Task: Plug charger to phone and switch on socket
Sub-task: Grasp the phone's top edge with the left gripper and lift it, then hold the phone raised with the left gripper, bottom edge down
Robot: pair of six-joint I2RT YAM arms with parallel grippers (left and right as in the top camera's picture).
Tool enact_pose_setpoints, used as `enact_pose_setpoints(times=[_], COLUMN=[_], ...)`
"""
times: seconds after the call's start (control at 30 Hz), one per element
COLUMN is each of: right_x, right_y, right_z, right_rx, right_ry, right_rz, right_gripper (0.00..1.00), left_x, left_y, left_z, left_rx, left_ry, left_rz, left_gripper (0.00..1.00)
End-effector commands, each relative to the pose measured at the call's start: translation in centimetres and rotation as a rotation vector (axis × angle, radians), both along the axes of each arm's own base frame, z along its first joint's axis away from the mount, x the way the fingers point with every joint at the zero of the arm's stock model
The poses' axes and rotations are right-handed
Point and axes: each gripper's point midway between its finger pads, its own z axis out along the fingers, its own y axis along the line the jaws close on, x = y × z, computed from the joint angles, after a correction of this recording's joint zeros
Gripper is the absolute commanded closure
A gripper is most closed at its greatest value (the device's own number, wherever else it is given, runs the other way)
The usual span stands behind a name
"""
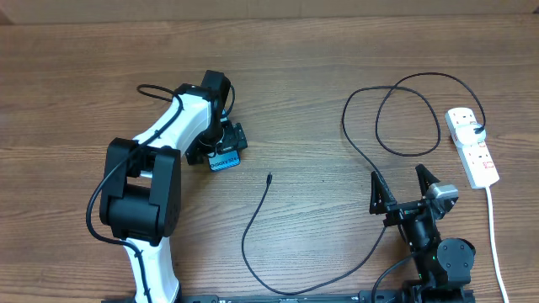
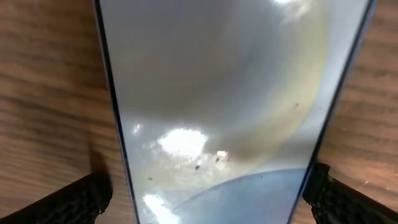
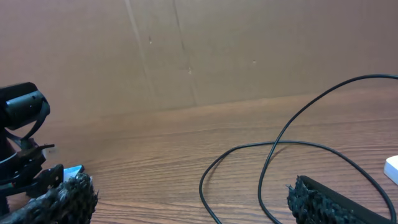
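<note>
The phone [image 1: 225, 162] lies on the wooden table, only its blue "Galaxy" end showing past my left gripper [image 1: 226, 141]. In the left wrist view the phone [image 2: 217, 93] fills the frame between the open fingers of the left gripper [image 2: 208, 193]; the right finger is at its edge, with a thin gap on the left. The charger cable [image 1: 370, 160] loops from the socket [image 1: 472, 147] across the table, and its plug tip [image 1: 269, 177] lies free. My right gripper [image 1: 396, 175] is open and empty, with cable loops [image 3: 273, 149] in front of the gripper [image 3: 189, 196].
The socket's thick white cord [image 1: 493, 227] runs down the right side toward the front edge. A brown cardboard wall [image 3: 199, 50] stands behind the table. The socket's corner [image 3: 393, 168] shows at the right edge of the right wrist view.
</note>
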Motion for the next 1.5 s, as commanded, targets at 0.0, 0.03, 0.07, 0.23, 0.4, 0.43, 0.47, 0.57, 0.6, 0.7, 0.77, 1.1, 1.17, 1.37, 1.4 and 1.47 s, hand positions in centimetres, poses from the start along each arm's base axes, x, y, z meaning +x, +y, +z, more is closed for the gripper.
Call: enact_pose_setpoints(times=[0.0,0.03,0.07,0.23,0.4,0.43,0.47,0.57,0.6,0.7,0.77,1.1,1.17,1.37,1.4,1.47], right_x=[0.0,0.0,0.0,0.0,0.0,0.0,0.0,0.0,0.0,0.0,0.0,0.0,0.0,0.0,0.0,0.0], right_y=[0.0,0.0,0.0,0.0,0.0,0.0,0.0,0.0,0.0,0.0,0.0,0.0,0.0,0.0,0.0,0.0], right_z=[-0.2,-0.2,-0.2,-0.2,-0.2,-0.2,-0.2,-0.2,-0.2,-0.2,-0.2,-0.2,-0.2,-0.2,-0.2,-0.2], right_rx=[0.003,0.003,0.003,0.003,0.003,0.003,0.003,0.003,0.003,0.003,0.003,0.003,0.003,0.003,0.003,0.003], right_ry=[-0.002,-0.002,-0.002,-0.002,-0.002,-0.002,-0.003,-0.002,-0.002,-0.003,-0.002,-0.002,-0.002,-0.002,-0.002,-0.002], right_rz=[0.001,0.001,0.001,0.001,0.001,0.001,0.001,0.001,0.001,0.001,0.001,0.001,0.001,0.001,0.001,0.001], right_gripper=[0.0,0.0,0.0,0.0,0.0,0.0,0.0,0.0,0.0,0.0,0.0,0.0,0.0,0.0,0.0,0.0], left_x=[1.0,1.3,2.0,3.4,2.0,1.7,1.4,-0.4,-1.2,-3.6,-4.3,-4.9,-5.7,-7.2,-7.1,-7.0], left_y=[0.6,0.7,0.9,2.4,2.0,1.8,1.3,-0.1,-0.2,-0.3,-0.3,-0.6,-0.8,-0.7,-0.7,-0.8], left_z=[-2.2,-2.1,-2.1,-2.0,-2.1,-2.2,-2.2,-2.1,-2.0,-1.7,-1.6,-1.8,-2.1,-3.0,-3.1,-3.5], left_rx=[0.038,0.039,0.039,0.053,0.042,0.027,-0.002,-0.086,-0.098,-0.106,-0.098,-0.093,-0.089,-0.081,-0.082,-0.086], left_ry=[-0.039,-0.052,-0.076,-0.123,-0.068,-0.056,-0.04,0.033,0.067,0.166,0.193,0.208,0.231,0.264,0.259,0.243], left_rz=[-0.011,-0.009,-0.002,0.035,0.024,0.009,-0.017,-0.061,-0.059,-0.058,-0.061,-0.081,-0.088,-0.095,-0.096,-0.097], left_gripper=[0.0,0.0,0.0,0.06,0.26,0.28,0.31,0.35,0.35,0.29,0.17,0.0,0.0,0.0,0.0,0.01])
